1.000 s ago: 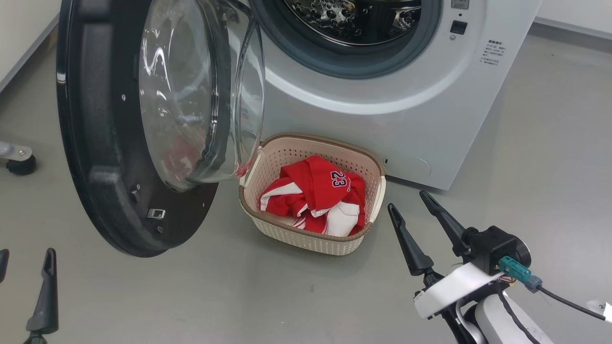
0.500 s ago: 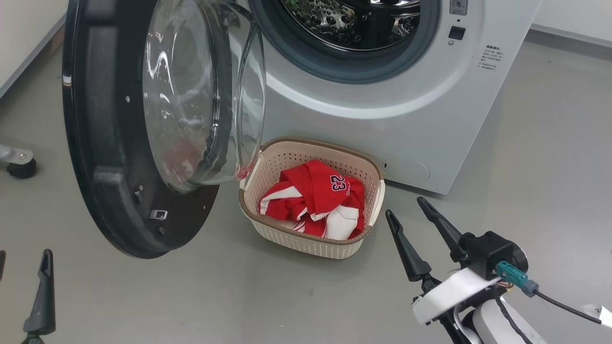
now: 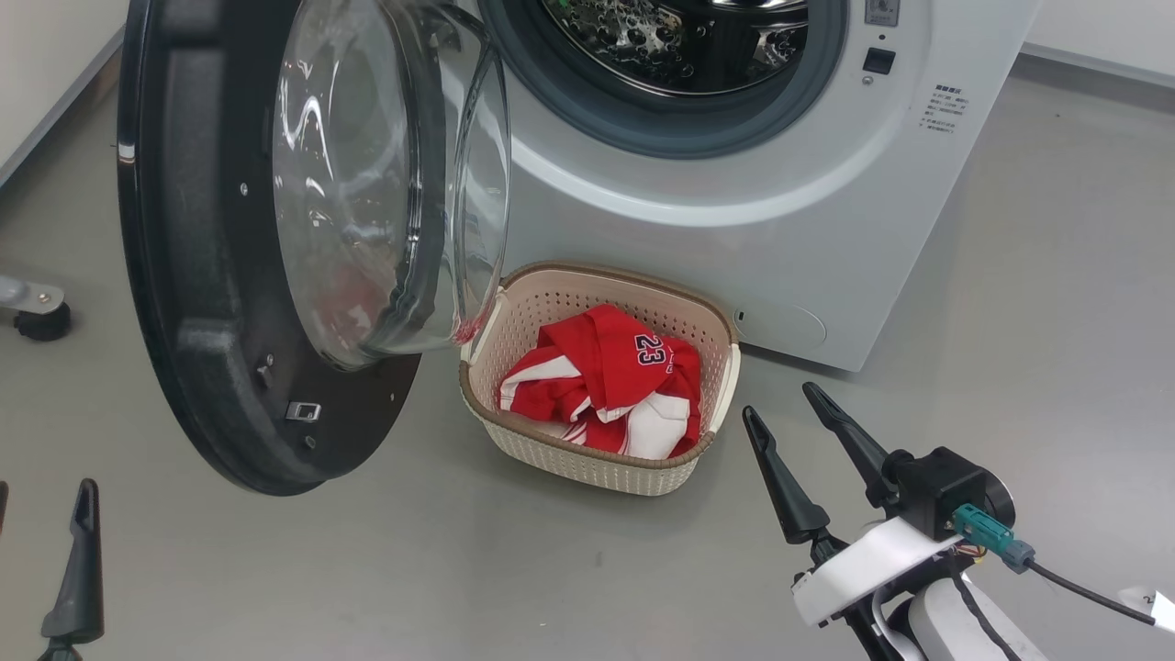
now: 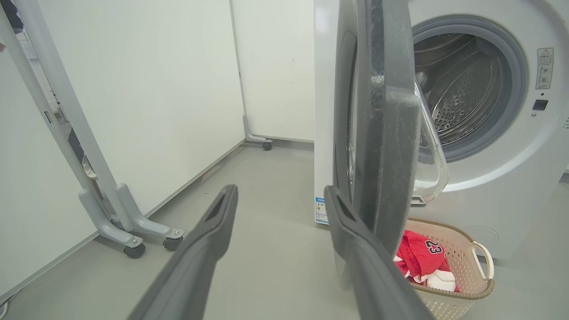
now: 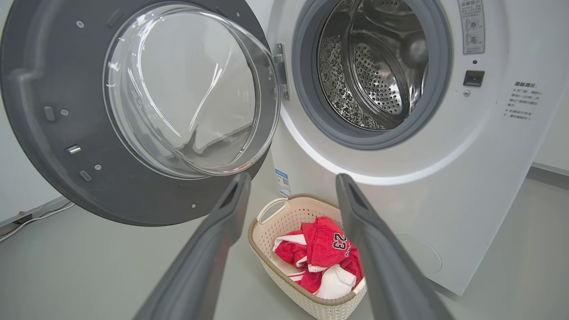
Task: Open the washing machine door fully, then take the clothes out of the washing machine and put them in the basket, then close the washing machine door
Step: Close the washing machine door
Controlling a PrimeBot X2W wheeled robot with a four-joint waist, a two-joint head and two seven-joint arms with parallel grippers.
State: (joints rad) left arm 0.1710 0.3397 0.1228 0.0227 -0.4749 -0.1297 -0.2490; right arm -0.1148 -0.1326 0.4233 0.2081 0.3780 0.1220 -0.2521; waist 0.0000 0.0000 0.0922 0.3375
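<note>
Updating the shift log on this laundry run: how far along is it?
Done: the washing machine door stands open and the clothes lie in the basket; the visible drum looks empty. In hand: nothing, left gripper and right gripper both open, empty. Left: closing the door.

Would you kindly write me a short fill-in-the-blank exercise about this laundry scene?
The red and white jersey in the cream perforated plastic basket bears the number ____.
The round glossy black door of the white washing machine stands ____.
The right gripper, its dark fingers spread apart, holds ____.
Missing words: 23; open; nothing.
</note>
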